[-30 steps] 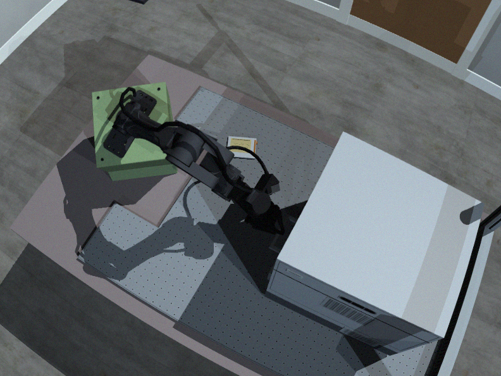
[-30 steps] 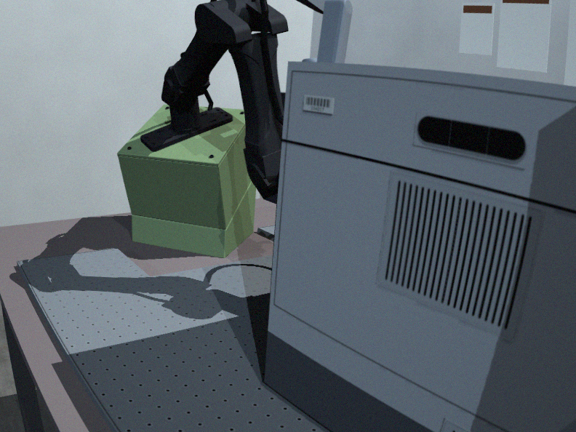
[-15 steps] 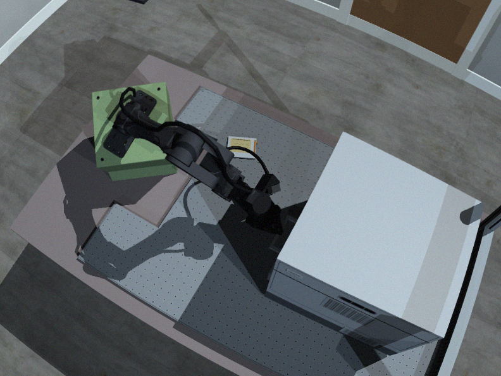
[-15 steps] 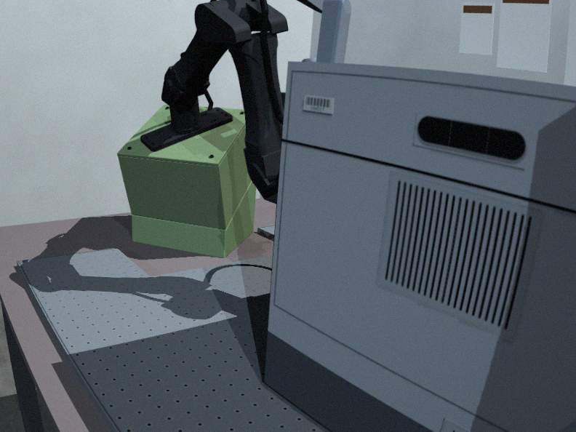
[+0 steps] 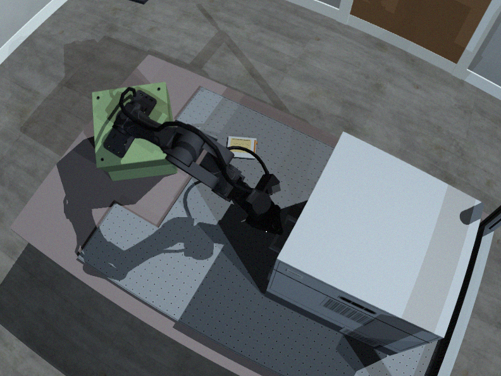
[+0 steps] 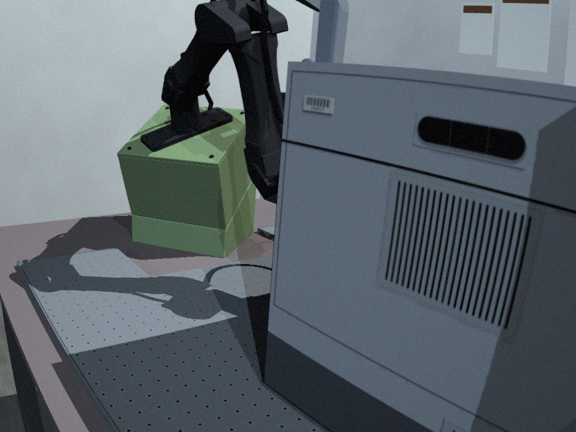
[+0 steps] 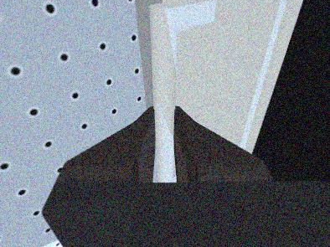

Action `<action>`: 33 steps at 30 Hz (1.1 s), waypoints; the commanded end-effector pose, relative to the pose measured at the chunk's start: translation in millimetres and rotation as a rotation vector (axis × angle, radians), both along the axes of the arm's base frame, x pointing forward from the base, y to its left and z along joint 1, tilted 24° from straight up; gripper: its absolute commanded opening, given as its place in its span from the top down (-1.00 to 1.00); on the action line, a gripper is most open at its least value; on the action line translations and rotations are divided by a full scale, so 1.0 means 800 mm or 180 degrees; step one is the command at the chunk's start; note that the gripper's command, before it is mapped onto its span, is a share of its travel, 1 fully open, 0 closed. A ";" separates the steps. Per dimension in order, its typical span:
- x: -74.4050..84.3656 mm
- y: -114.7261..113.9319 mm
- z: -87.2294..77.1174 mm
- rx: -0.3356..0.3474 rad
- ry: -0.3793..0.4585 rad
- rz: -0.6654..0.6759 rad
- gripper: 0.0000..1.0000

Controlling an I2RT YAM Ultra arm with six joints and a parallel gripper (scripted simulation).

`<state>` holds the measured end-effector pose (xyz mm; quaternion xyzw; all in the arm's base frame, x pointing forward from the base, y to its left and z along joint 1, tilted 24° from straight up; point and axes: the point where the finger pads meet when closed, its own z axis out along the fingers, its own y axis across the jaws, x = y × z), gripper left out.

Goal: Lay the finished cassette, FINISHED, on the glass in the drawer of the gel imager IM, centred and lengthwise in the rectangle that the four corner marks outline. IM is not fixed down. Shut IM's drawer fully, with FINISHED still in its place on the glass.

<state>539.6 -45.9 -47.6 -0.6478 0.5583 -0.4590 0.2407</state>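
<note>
The finished cassette [image 5: 241, 145], a small white plate with a yellow window, lies flat on the perforated board behind the arm. The gel imager IM [image 5: 367, 225] [image 6: 384, 211] is a big pale grey box at the right. My gripper [image 5: 278, 225] [image 7: 164, 115] is low against IM's left face, in shadow. It is shut on the drawer's white bar handle [image 7: 163, 79], which stands out from the pale drawer front [image 7: 218, 66]. The drawer's glass and corner marks are not in view. In the exterior view, IM hides the gripper.
The arm stands on a green pedestal [image 5: 137, 158] [image 6: 187, 187] at the back left. The perforated board [image 5: 167, 275] [image 6: 144, 355] [image 7: 63, 87] covers most of the table. A grey post [image 6: 331, 23] rises behind IM. IM's vented side faces the exterior view.
</note>
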 end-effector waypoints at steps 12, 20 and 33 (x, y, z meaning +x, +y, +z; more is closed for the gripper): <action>-0.011 0.003 0.006 0.0005 -0.0003 0.0016 1.00; -0.013 0.003 0.001 0.0007 0.0051 0.0015 1.00; -0.013 0.003 0.001 0.0007 0.0051 0.0015 1.00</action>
